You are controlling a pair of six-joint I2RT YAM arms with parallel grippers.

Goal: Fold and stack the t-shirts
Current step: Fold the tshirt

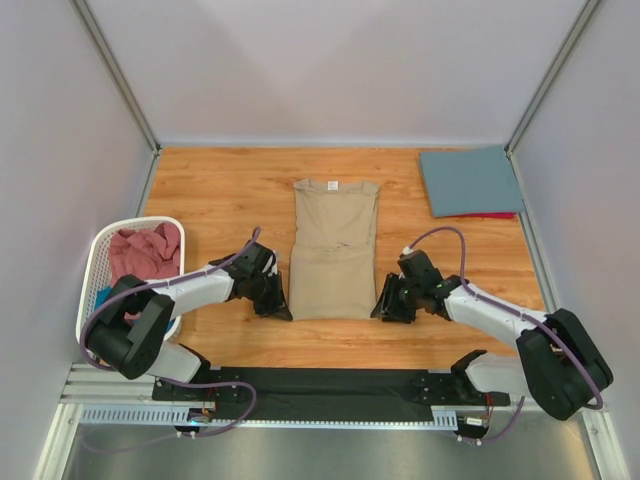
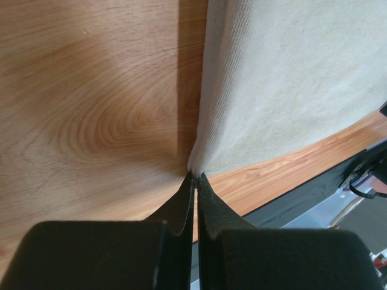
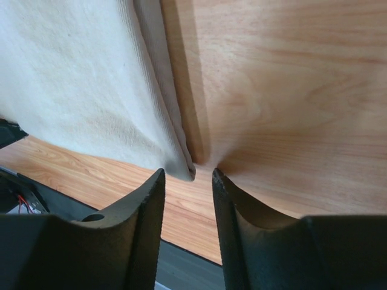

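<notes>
A tan cloth t-shirt lies folded into a long narrow strip in the middle of the light wooden desk, its neck label at the far end. One arm is at each near corner of the strip.

The left fingers are pressed together with only a hairline slit between them. Their tips meet right at the shirt's near-left corner. The corner seems to be nipped between the tips, though the wrist view is too tight to be sure.

The right fingers stand apart with a clear gap and hold nothing. The near-right corner sits in the mouth of that gap, close against one tip and clear of the other.

At the far right of the desk a folded slate-blue t-shirt rests on a red t-shirt, of which only an edge shows. At the left a white plastic slatted basket holds a crumpled dusty-pink t-shirt.
</notes>
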